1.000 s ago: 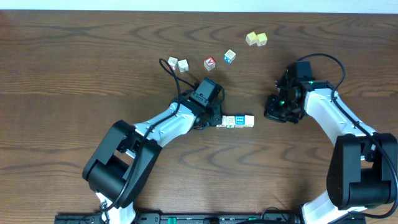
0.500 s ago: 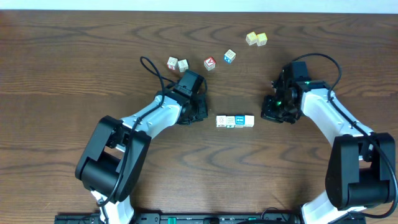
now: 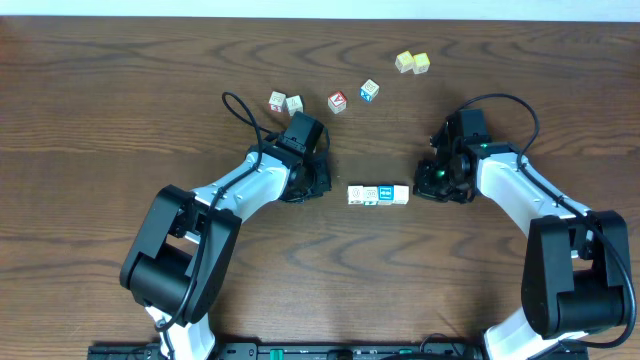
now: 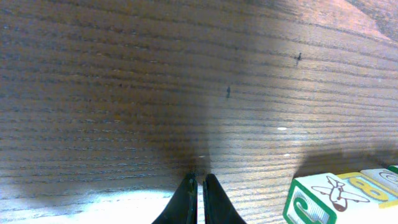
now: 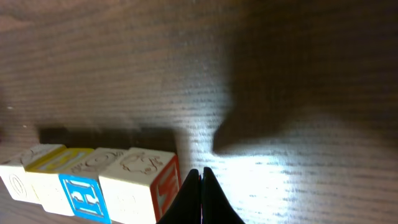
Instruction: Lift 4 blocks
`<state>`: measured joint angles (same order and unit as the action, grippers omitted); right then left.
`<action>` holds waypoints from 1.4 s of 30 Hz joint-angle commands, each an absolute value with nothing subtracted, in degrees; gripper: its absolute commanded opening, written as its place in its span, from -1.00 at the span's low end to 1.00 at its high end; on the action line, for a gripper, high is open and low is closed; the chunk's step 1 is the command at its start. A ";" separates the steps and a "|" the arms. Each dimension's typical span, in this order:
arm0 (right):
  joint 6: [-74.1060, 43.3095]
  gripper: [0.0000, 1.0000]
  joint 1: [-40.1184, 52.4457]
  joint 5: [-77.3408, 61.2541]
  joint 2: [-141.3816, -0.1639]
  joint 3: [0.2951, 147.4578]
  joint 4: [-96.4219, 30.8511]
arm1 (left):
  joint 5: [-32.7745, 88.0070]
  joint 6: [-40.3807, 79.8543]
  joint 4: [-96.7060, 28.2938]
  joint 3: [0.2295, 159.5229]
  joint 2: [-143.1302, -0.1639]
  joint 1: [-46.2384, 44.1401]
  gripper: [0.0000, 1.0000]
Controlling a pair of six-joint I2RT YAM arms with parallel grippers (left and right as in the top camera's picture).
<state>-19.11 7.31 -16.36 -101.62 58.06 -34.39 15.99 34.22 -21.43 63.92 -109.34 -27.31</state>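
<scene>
The wooden table (image 3: pixel 120 120) carried the row of 4 blocks (image 3: pixel 378 194) near its middle, between the 2 grippers. The left gripper (image 3: pixel 322 182) sat near the row's left end and the right gripper (image 3: pixel 425 186) just beside its right end. Both had their fingers pressed together and held nothing.

Squeezing the row from both ends looked risky. Uneven or off-centre pressure could buckle it, so that a middle block popped out or dropped as the row rose.

The row lay flat, its long axis running left to right, each end pointing at a gripper. The blue-faced block (image 3: pixel 384 194) sat 3rd from the left.
</scene>
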 commanded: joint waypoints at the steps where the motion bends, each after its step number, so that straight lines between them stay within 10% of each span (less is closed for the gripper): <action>1: -19.88 -0.98 8.05 -17.06 -101.38 57.84 -33.69 | 16.01 33.26 -21.80 63.33 -109.60 -27.00 -0.86; 37: -15.55 -0.96 1.43 -16.32 -101.36 62.19 -42.04 | 16.05 28.05 -32.40 63.33 -104.22 -23.40 -0.86; 42: -15.57 -0.70 -3.05 -16.36 -101.36 62.19 -44.03 | 16.05 27.35 -37.78 63.33 -96.38 -19.40 -0.86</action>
